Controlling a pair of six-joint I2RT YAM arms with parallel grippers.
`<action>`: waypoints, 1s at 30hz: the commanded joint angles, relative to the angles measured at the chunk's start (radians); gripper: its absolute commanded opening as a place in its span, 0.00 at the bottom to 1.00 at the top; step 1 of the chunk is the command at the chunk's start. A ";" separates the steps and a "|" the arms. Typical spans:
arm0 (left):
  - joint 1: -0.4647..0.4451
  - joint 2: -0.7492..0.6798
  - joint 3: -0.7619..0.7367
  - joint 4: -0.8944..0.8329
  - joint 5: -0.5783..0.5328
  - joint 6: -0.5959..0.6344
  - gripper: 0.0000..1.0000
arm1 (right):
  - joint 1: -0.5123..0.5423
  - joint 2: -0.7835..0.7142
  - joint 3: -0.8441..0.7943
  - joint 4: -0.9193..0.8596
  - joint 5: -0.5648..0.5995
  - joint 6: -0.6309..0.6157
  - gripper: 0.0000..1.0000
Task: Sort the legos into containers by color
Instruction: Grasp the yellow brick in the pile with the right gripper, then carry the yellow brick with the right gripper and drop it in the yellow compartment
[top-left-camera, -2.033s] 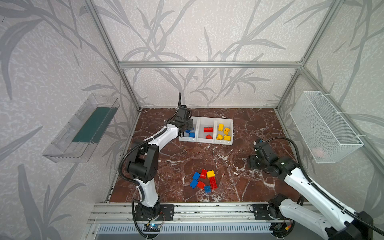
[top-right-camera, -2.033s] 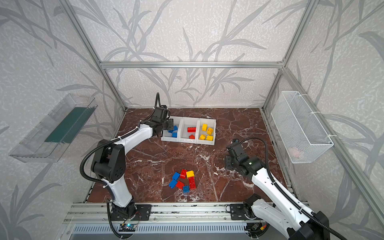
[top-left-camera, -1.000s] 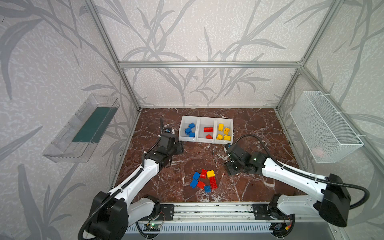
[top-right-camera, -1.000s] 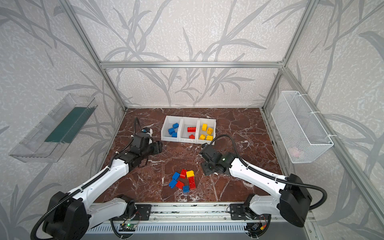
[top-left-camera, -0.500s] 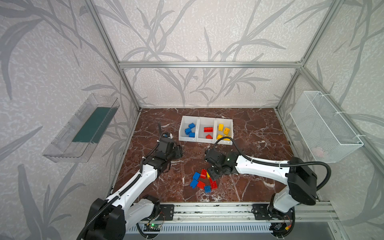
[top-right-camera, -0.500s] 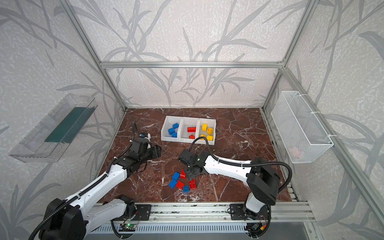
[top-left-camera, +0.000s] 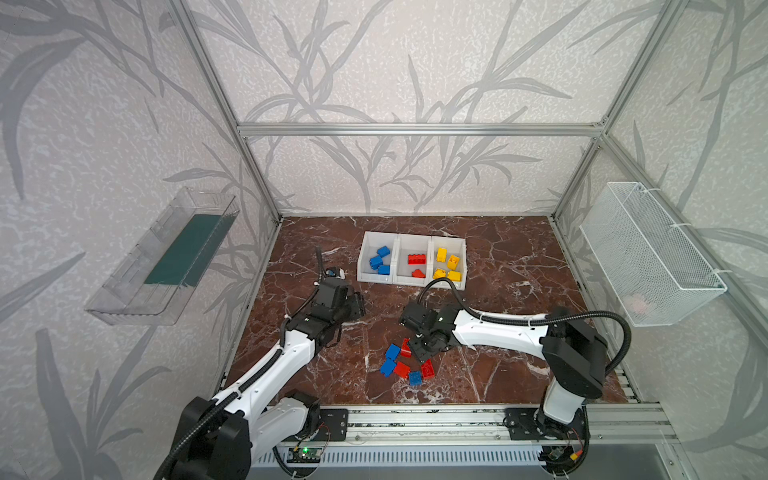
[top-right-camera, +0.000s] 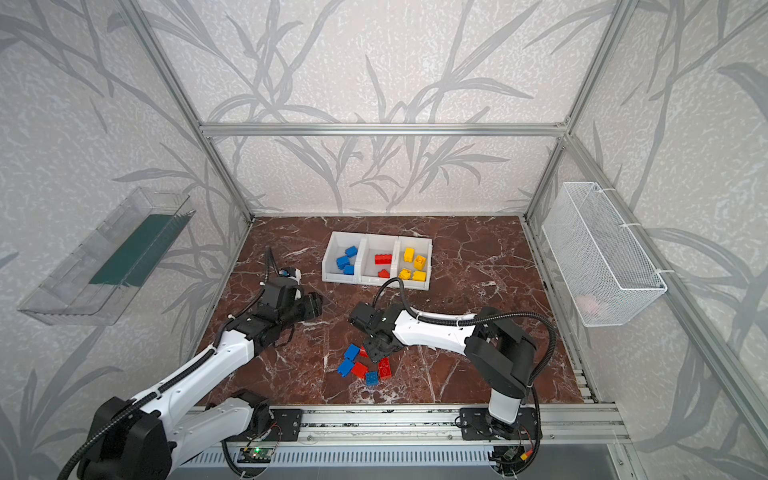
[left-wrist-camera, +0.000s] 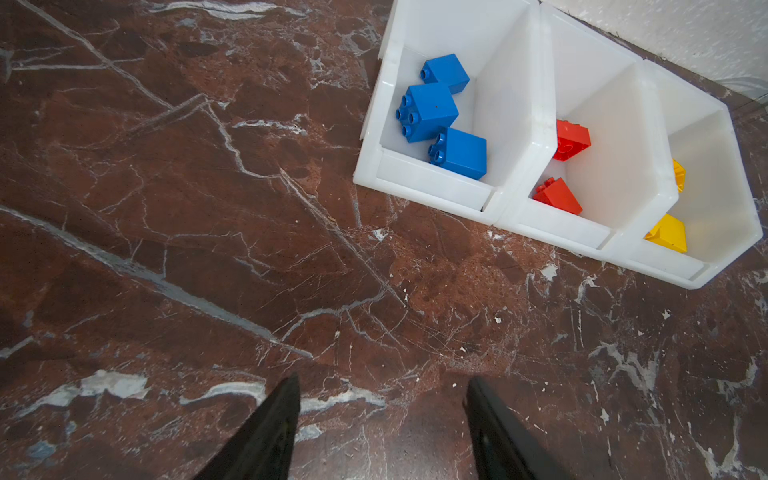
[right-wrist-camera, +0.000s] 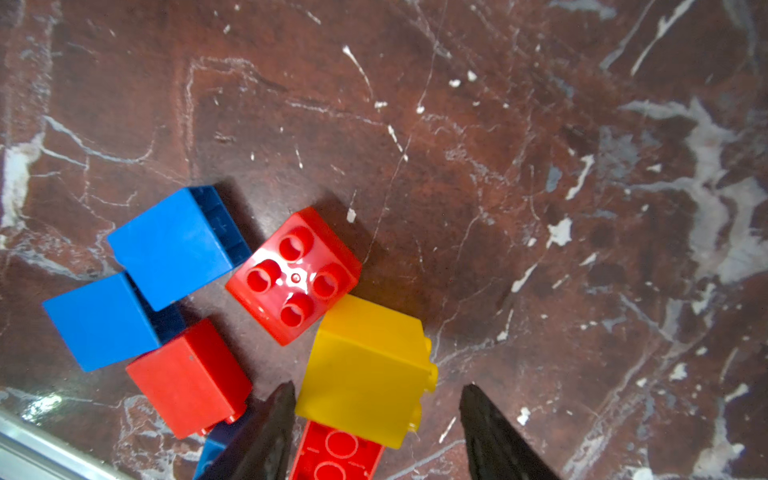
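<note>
Left hand (left-wrist-camera: 383, 378): fingers apart with nothing between them, held over bare surface (left-wrist-camera: 208, 249), well apart from the loose pile.
Right hand (right-wrist-camera: 377, 387): fingers apart, down at the loose pile and straddling a yellow brick, not clamped on it.
Yellow brick (right-wrist-camera: 365, 365): between the right hand's fingers, studs turned sideways. One finger (right-wrist-camera: 276, 424) sits right against its face, and the other stands clear of it with bare surface between.
Loose bricks (top-left-camera: 401, 368): clustered around the right hand's fingertips. A red square one (right-wrist-camera: 295, 276), studs up, touches the yellow brick just beyond the fingertips. Two blue ones (right-wrist-camera: 174, 245) and a red one (right-wrist-camera: 189, 376) lie out past one finger. A long red one (right-wrist-camera: 336, 455) lies against the yellow brick, further back between the fingers.
Bins (left-wrist-camera: 511, 104): three white ones joined in a row, ahead of the left hand and off to one side, well beyond the right hand.
Sorted bricks: three blue (left-wrist-camera: 428, 110) in the end bin nearest the left hand, two red (left-wrist-camera: 571, 139) in the middle bin, yellow (top-left-camera: 453, 262) in the far end bin.
</note>
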 joint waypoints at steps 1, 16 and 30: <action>0.000 -0.022 -0.008 -0.012 -0.001 -0.016 0.66 | 0.004 0.024 0.028 -0.004 -0.005 0.020 0.58; 0.001 -0.051 -0.026 -0.022 -0.018 -0.018 0.66 | -0.085 -0.048 0.089 -0.097 0.122 -0.054 0.37; -0.001 -0.076 -0.048 -0.013 0.027 -0.043 0.66 | -0.516 0.036 0.392 -0.093 0.129 -0.315 0.38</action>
